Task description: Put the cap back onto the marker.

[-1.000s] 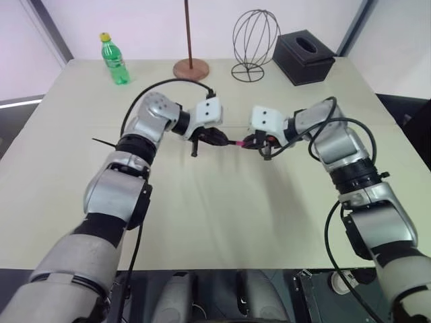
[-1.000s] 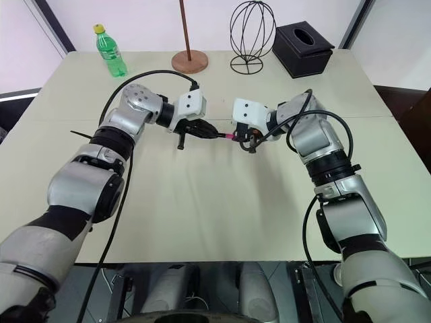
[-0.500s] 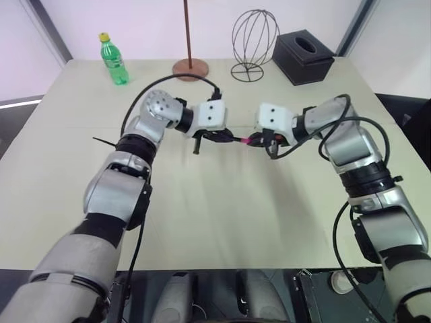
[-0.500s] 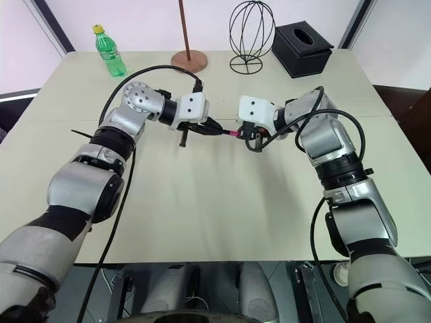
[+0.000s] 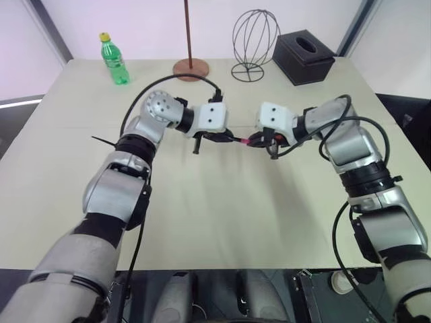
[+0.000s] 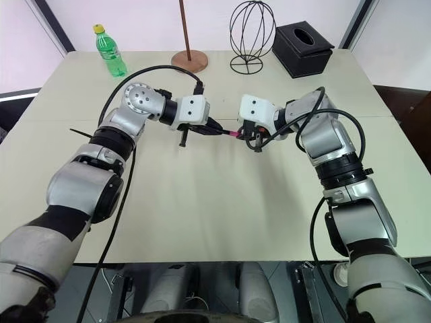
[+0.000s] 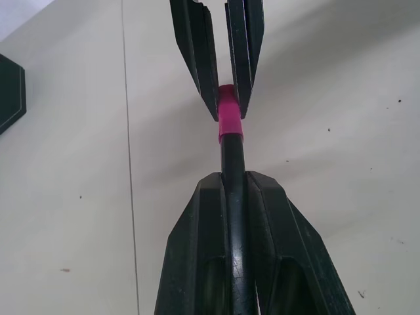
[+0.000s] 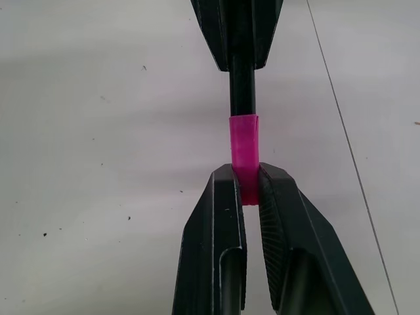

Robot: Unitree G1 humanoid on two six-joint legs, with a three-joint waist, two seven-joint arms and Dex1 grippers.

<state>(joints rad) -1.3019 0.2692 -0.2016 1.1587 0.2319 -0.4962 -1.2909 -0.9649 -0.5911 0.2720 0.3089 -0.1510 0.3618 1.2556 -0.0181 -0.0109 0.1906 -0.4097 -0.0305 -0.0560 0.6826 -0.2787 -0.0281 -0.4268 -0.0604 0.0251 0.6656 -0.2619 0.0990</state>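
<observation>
Above the middle of the table, my two grippers meet tip to tip. My left gripper (image 5: 217, 136) is shut on the marker (image 7: 231, 172), a thin black stick pointing toward the right gripper. My right gripper (image 8: 243, 176) is shut on the cap (image 8: 243, 152), a small bright pink cylinder. The cap (image 7: 229, 118) sits in line with the marker's end, and its open rim surrounds the black shaft (image 8: 242, 88). The marker's tip is hidden inside the cap. From the head, the cap (image 5: 244, 142) shows as a pink speck between the two sets of fingers.
Along the table's far edge stand a green bottle (image 5: 115, 59), a brown rod on a round base (image 5: 191, 67), a wire frame (image 5: 254, 44) and a black tissue box (image 5: 303, 57). A thin black strip (image 5: 101, 141) sticks out from my left arm. A seam (image 7: 125, 131) crosses the tabletop.
My left wrist has rolled with the marker in it. The right forearm has swung outward a little. Cap and marker have stayed joined between the fingers.
</observation>
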